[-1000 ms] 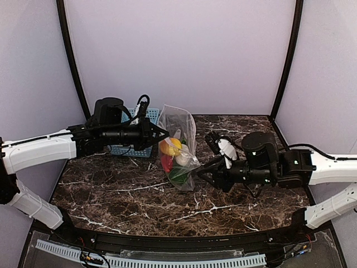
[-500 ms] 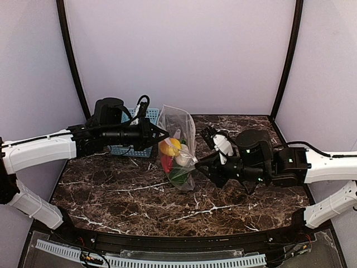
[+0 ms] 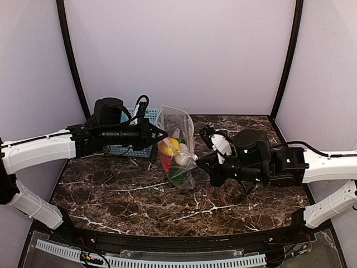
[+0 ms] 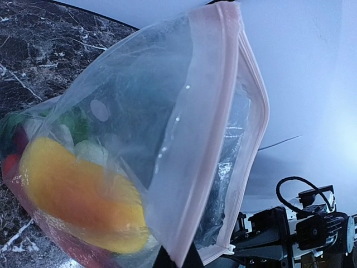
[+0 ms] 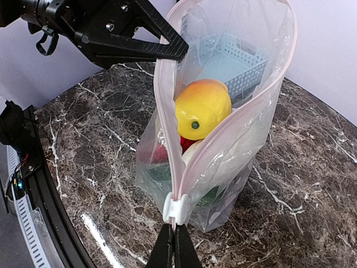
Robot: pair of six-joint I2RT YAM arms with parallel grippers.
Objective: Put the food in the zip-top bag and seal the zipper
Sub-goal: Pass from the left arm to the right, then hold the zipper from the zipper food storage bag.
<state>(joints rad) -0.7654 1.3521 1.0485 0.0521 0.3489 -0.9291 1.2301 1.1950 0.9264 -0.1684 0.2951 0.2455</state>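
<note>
A dark marble-patterned table (image 3: 122,190) carries the whole scene. Two white-and-black arms reach in from either side and meet over its middle. At the back left, partly behind the left arm, sits a light-blue lattice plastic basket (image 3: 134,149).

Between the two grippers stands the clear dotted plastic zip-top bag (image 3: 179,120), upright, with its bottom on the table right of the basket. Its mouth gapes. The thin pink zipper (image 5: 167,111) runs as two separate strips along the open edge, spread wide at the top and joining only at the near end, where a small white slider (image 5: 175,209) sits.

The left gripper (image 3: 162,133) has its black fingers pressed together on the left strip of the zipper, partway along the open mouth, holding that side. The right gripper (image 5: 174,245) has its fingers pinched tight together right under the white slider, on the near end of the zipper.

The food lies inside the bag, piled toward the bottom. The round yellow toy vegetable (image 5: 202,109) is on top, with the white one (image 3: 183,158) beside it. The red one (image 3: 166,163) lies below, and the green leafy one (image 3: 178,174) is lowest.
</note>
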